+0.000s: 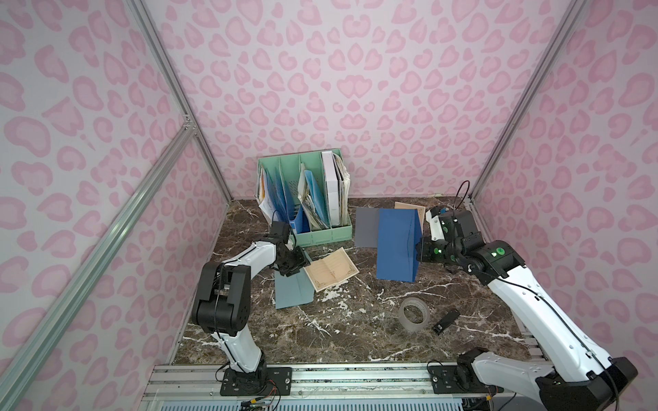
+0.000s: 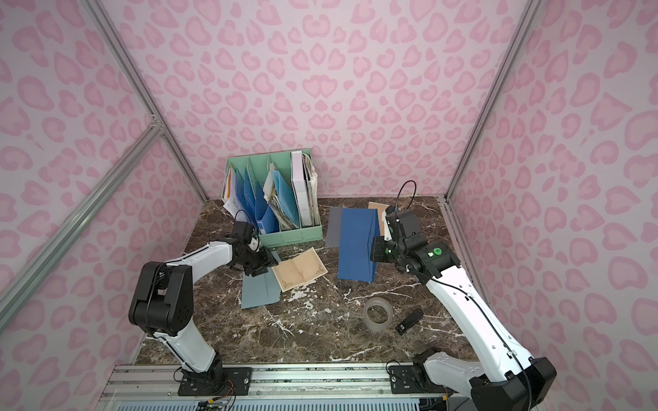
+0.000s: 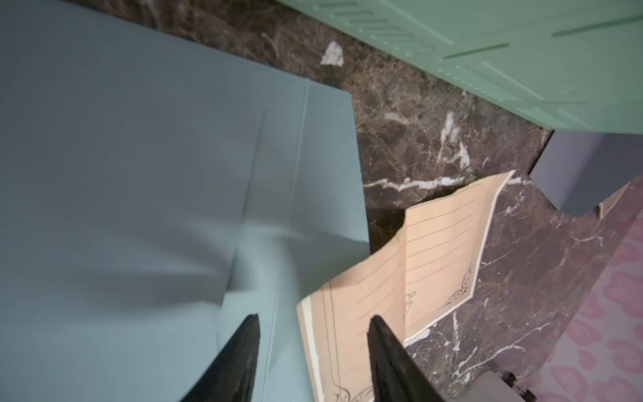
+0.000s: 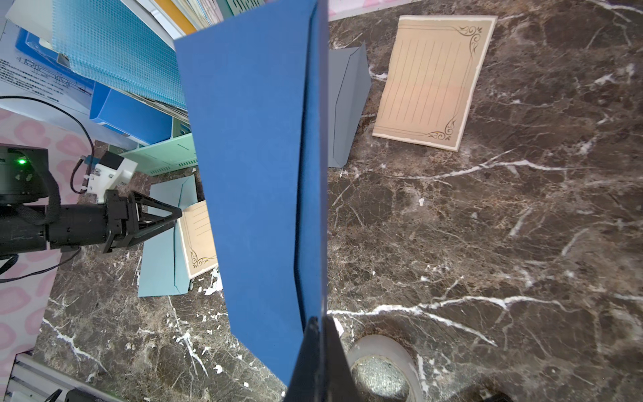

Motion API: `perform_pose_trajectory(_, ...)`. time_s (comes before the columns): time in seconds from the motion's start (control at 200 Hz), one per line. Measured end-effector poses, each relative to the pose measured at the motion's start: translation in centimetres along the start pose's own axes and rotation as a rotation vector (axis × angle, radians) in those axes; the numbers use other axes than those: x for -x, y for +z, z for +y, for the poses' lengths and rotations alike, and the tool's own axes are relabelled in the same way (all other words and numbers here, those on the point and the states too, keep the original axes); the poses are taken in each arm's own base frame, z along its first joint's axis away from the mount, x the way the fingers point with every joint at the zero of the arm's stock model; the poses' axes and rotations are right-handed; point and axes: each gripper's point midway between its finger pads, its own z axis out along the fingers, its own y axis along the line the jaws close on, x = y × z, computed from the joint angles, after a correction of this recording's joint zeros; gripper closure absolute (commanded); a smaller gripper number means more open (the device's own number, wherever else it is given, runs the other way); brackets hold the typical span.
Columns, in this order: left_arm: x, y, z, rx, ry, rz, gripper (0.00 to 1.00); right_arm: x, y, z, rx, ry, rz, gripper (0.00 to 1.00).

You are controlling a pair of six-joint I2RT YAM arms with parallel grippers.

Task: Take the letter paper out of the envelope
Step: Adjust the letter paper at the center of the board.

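A beige lined letter paper (image 1: 331, 268) (image 2: 299, 268) (image 3: 417, 278) lies creased on the marble. One edge of it overlaps a flat light-blue envelope (image 1: 293, 291) (image 2: 258, 291) (image 3: 139, 174). My left gripper (image 1: 304, 266) (image 2: 272, 265) (image 3: 315, 316) hovers open over that overlap, one finger above the envelope and one above the paper. My right gripper (image 1: 418, 249) (image 2: 372, 251) (image 4: 318, 320) is shut on the edge of a dark blue envelope (image 1: 397, 245) (image 2: 356, 245) (image 4: 254, 156) and holds it upright. Its inside is hidden.
A mint file organizer (image 1: 306, 199) full of folders stands at the back. A grey envelope (image 1: 366, 227) and a second beige sheet (image 4: 431, 80) lie behind the dark blue envelope. A tape roll (image 1: 414, 315) and a small black object (image 1: 445, 321) lie at front right.
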Motion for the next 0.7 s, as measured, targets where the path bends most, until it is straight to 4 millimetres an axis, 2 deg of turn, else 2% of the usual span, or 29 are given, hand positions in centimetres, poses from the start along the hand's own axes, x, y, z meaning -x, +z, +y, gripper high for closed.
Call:
perform_pose_trajectory(0.1, 0.0, 0.3, -0.1, -0.018, -0.015, 0.002, 0.58, -0.1, 0.1, 0.0, 0.008, 0.002, 0.008, 1.00)
perform_pose_trajectory(0.225, -0.1, 0.5, -0.4, -0.036, -0.016, 0.005, 0.69, 0.0, 0.2, -0.2, 0.006, 0.007, 0.009, 1.00)
perform_pose_trajectory(0.415, -0.5, 0.6, -0.1, -0.038, -0.041, 0.005, 1.00, 0.0, 0.3, -0.2, 0.009, 0.008, 0.012, 1.00)
perform_pose_trajectory(0.7, -2.1, 0.1, 0.3, -0.047, -0.117, 0.001, 1.00, -0.1, 0.4, -0.3, 0.017, 0.012, 0.011, 1.00)
